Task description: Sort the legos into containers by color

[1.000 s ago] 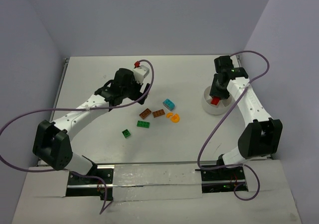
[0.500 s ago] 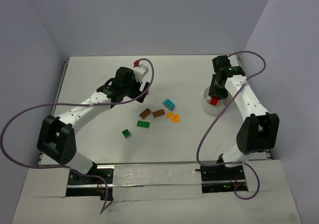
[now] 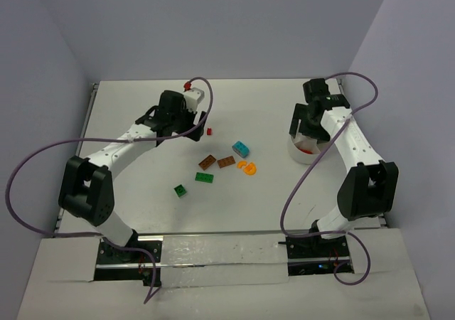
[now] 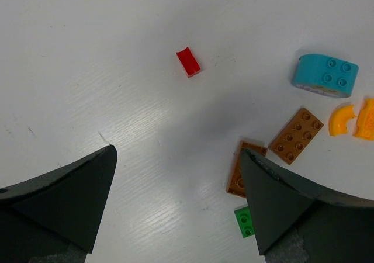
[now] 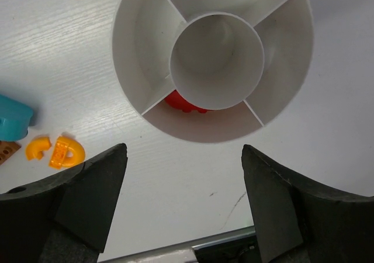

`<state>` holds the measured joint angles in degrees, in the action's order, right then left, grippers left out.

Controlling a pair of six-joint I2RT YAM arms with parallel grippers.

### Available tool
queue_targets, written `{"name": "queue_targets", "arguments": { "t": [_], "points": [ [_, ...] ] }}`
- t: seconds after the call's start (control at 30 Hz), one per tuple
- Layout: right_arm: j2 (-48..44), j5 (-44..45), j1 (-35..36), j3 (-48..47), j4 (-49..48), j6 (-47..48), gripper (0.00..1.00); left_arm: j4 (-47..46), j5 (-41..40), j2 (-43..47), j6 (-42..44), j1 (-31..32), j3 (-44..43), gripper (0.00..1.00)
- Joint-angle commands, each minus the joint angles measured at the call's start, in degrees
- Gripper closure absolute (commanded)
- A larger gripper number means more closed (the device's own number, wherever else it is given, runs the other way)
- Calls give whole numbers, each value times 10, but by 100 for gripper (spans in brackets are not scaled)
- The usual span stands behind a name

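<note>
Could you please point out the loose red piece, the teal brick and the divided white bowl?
loose red piece (image 4: 188,62): left wrist view, middle of its top face.
teal brick (image 4: 325,75): left wrist view, its studded top.
divided white bowl (image 5: 124,41): right wrist view, inner wall of its left compartment.

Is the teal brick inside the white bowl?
No, the teal brick lies on the table, well apart from the bowl.

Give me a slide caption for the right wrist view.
Open right fingers over the divided white bowl; a red brick lies in one wedge compartment.
</note>
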<state>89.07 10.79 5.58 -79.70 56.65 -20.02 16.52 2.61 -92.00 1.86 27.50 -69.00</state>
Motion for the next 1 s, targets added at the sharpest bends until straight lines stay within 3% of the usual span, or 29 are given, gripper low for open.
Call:
{"name": "queue_targets", "arguments": {
  "t": [0.0, 0.1, 0.23, 0.5, 0.63, 0.97],
  "points": [
    [-34, -31, -5, -40, -6, 25, 12, -9, 52, -16, -8, -11, -39, 9],
    [-64, -66, -4, -50, -11, 45, 6, 0, 61, -35, -13, -13, -55, 17],
    [-83, -94, -4, -59, -13, 66, 2, 19, 46, -88, -60, -12, -96, 21],
    [-90, -104, -4, -46, -19, 74, 2, 22, 12, -167, -121, -8, -137, 24],
    [-88, -105, -5, -44, -22, 75, 1, 1, -23, -193, -129, 5, -136, 33],
    [-85, -117, -4, -33, -29, 85, 0, 2, -11, -262, -152, 15, -179, 37]
  ]
}}
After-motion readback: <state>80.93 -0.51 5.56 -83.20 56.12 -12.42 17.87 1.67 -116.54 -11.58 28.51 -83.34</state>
